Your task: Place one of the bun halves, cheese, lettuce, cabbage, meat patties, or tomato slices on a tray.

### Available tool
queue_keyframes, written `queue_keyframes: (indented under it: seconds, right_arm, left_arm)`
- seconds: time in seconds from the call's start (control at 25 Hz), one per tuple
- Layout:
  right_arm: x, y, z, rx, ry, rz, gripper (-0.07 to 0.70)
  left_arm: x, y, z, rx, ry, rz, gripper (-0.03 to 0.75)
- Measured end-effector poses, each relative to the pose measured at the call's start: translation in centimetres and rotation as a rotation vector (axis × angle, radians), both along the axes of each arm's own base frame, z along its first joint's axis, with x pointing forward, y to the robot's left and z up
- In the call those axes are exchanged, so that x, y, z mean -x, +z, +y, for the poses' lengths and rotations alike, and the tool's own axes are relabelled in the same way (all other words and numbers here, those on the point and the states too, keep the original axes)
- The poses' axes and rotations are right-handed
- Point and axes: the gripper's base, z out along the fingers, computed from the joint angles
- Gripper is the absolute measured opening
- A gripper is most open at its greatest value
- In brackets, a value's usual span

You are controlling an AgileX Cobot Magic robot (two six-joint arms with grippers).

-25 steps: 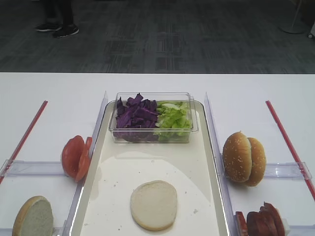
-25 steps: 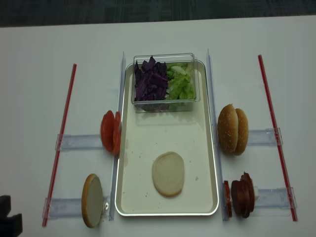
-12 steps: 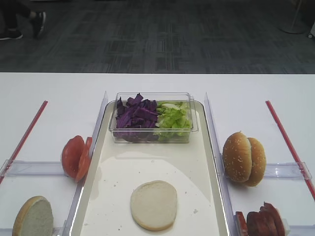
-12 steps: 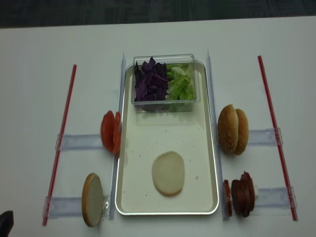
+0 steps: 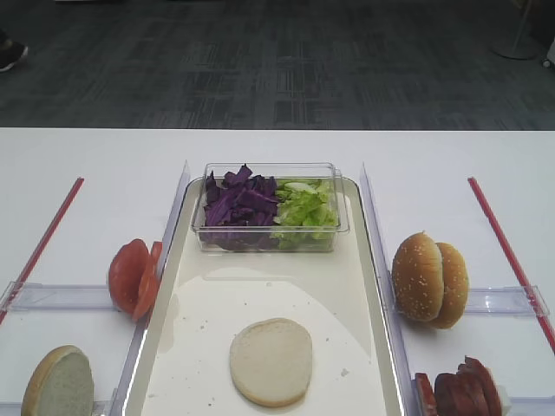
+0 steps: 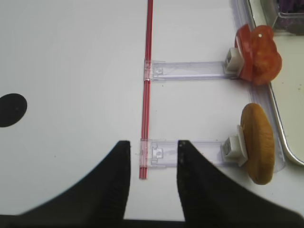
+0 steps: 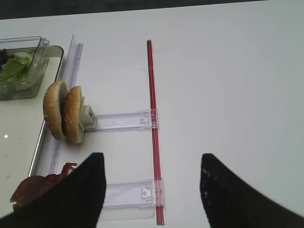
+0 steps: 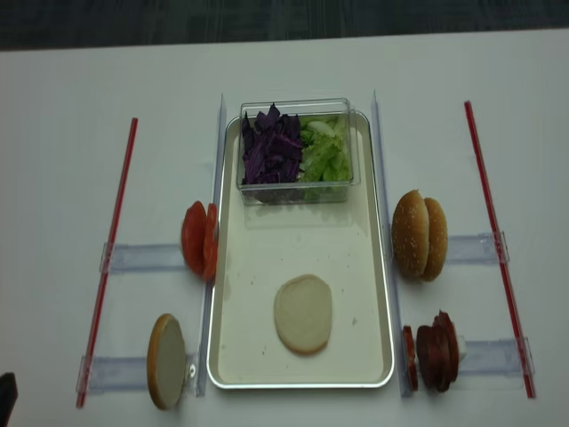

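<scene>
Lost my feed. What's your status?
Both pincers open, empty, off the tray. One bun half lies flat on it. Nothing in the way.

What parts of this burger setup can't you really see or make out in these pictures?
- Meat patties: cut off by the bottom edge in the first overhead view; in the right wrist view the dark left finger covers most of them.
- Standing bun half: bottom cut off in the same overhead view.
- Cabbage and lettuce: anything lower in the tub is hidden beneath the top pieces.
- Both hands: outside both overhead views, except for a tip of the left one at the bottom left corner of one.
</scene>
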Motion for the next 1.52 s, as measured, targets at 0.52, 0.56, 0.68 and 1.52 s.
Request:
queue_keyframes:
  seconds: [0.52, 0.56, 0.68, 1.52]
  right_arm:
    - [0.0, 0.0, 0.0, 0.0, 0.0, 0.0, 0.463]
    - [0.0, 0.0, 0.0, 0.0, 0.0, 0.0, 0.463]
    - [0.0, 0.0, 0.0, 0.004, 0.002, 0.0, 0.463]
    - [0.0, 0.0, 0.0, 0.004, 0.002, 0.0, 0.463]
  left_arm:
    - [0.99, -0.11, -0.06, -0.005, 0.0, -0.075, 0.234]
    - [0.99, -0.11, -0.06, -0.005, 0.0, -0.075, 0.234]
    - [1.02, -0.11, -0.06, -0.005, 0.0, -0.078, 0.234]
    - [1.02, -0.11, -0.06, -0.005, 0.0, -0.078, 0.234]
